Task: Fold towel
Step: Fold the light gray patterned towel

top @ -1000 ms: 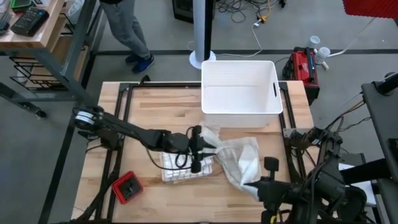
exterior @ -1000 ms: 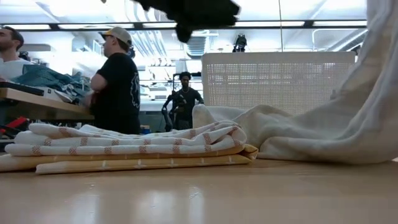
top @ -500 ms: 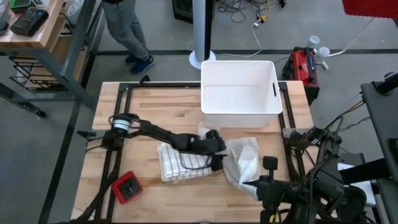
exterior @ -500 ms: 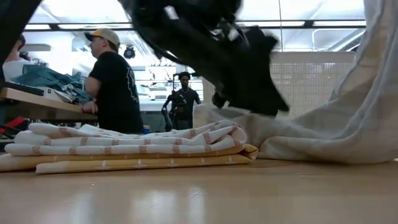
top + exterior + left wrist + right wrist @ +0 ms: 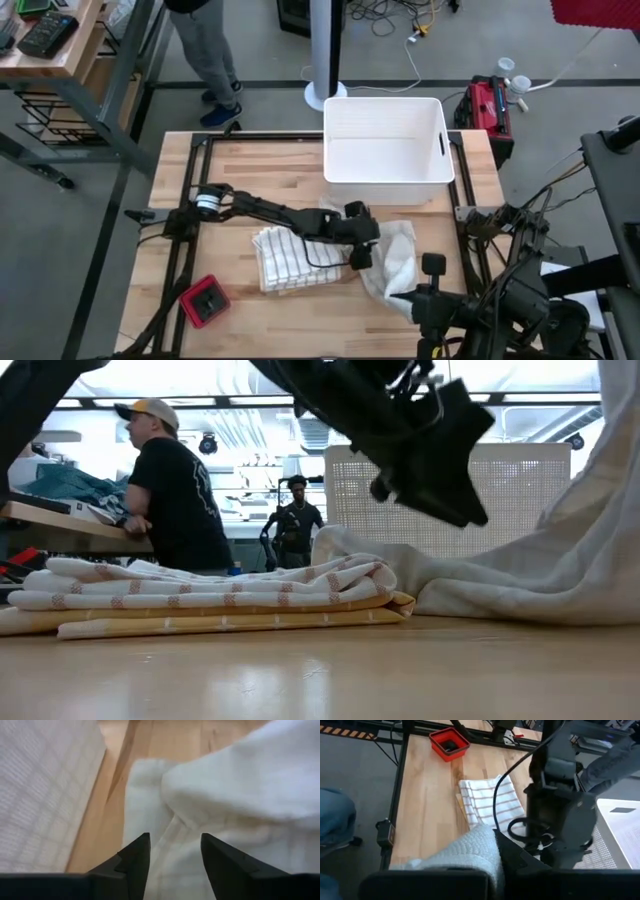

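Wooden planks make up the worktop [image 5: 250,170], and both robot arms reach over it. The left hand [image 5: 362,250] hangs low over the middle of the worktop, right above the white towel [image 5: 398,262]. Its two dark fingers [image 5: 134,857] are apart and hold nothing; the white cloth lies just under them. The right hand [image 5: 400,300] is at the near edge of the worktop. Its fingers are pressed together on one corner of the white towel and lift that corner up, so the cloth hangs down in a slope. The other part of the white towel lies in a bumpy heap on the wood.

Just beside the heap sits a striped towel [image 5: 295,262], folded flat in a neat pile. A white plastic bin [image 5: 386,150] stands at the far side of the worktop. A small red tray [image 5: 205,302] sits near the front corner on the left. A person in a black shirt [image 5: 175,495] stands by a bench in the room behind.
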Controlling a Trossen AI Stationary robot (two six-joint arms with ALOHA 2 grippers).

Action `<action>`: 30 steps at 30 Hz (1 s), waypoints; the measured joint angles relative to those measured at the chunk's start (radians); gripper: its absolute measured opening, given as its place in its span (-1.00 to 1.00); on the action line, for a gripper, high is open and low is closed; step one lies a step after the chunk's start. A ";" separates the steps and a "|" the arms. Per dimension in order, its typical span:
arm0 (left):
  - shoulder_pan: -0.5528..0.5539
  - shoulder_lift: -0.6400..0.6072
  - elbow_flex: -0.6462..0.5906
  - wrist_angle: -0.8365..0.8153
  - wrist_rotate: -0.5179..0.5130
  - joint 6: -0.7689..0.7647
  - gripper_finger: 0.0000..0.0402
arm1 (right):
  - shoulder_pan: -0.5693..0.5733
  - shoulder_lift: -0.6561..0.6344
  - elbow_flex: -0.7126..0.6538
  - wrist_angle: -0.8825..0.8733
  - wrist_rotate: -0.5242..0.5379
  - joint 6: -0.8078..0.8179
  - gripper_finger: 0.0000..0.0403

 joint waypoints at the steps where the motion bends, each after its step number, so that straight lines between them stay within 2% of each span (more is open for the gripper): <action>1: 0.006 -0.001 0.006 -0.008 0.001 0.005 -0.18 | 0.000 0.000 -0.004 -0.001 0.000 0.001 -1.00; 4: 0.032 -0.001 -0.009 -0.028 0.017 0.000 -0.23 | 0.000 0.000 -0.015 -0.002 0.000 0.008 -1.00; 9: 0.072 0.000 -0.075 0.014 0.233 -0.096 -0.29 | 0.000 0.000 -0.024 -0.001 0.000 0.008 -1.00; 12: 0.080 0.000 -0.131 0.033 0.250 -0.150 -0.32 | 0.000 0.000 -0.026 -0.001 0.000 0.007 -1.00; 18: 0.066 0.001 -0.188 0.095 0.259 -0.152 -0.45 | 0.000 0.000 -0.026 -0.001 0.000 0.006 -1.00; 23: 0.006 -0.051 -0.192 0.066 0.174 -0.091 -0.93 | 0.005 0.000 -0.037 -0.001 -0.001 0.005 -1.00; 25: -0.024 -0.102 -0.192 0.031 0.096 -0.076 -0.95 | 0.015 -0.003 -0.047 0.000 -0.017 0.018 -1.00; 30: -0.110 -0.253 -0.193 -0.183 -0.113 -0.051 -0.99 | 0.054 -0.011 -0.105 0.000 -0.064 0.131 -1.00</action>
